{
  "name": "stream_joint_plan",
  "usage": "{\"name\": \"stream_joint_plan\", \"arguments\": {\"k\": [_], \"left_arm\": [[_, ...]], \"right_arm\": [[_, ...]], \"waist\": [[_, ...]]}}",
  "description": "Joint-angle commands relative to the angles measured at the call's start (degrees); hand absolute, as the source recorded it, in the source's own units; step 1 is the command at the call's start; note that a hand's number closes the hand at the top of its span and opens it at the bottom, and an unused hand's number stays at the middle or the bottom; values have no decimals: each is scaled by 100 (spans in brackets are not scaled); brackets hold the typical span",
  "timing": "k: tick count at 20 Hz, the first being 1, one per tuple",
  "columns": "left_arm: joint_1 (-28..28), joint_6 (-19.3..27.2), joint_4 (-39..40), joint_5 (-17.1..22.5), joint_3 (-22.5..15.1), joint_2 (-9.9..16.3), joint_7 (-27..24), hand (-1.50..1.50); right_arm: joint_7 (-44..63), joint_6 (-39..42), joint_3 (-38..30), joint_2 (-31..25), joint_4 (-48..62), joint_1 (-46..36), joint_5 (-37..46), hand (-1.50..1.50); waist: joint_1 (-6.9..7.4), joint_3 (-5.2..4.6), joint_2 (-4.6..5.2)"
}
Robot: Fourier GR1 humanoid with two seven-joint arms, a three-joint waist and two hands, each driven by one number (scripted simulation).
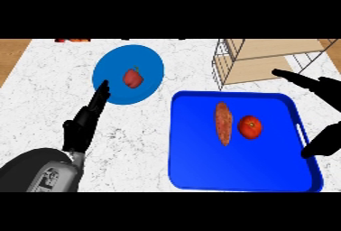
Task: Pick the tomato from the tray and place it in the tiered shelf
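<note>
At the frame's right edge the right robot hand (328,101) spreads wide open over the blue tray's (200,171) right rim, fingers toward the tiered shelf (256,67), holding nothing. The left robot hand (85,119) lies straight-fingered at lower left. The tomato (250,127) sits in the tray, left of the right robot hand, apart from it.

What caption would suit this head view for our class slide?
Open right hand at the blue tray holding a tomato, tiered shelf behind.
</note>
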Motion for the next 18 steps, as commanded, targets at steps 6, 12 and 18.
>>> {"name": "stream_joint_plan", "arguments": {"k": [6,12,18], "left_arm": [[70,-91,289,-425,90,-421,-335,0],[-329,-521,566,-261,628,-274,-161,0],[-98,-337,429,-708,479,-577,-253,0]], "right_arm": [[264,117,-387,761,-532,310,875,-150],[319,328,-638,1128,-691,670,1170,-150],[570,411,-517,1680,-1161,942,1697,-150]], "waist": [[32,2,16],[22,2,17],[21,2,13]]}}
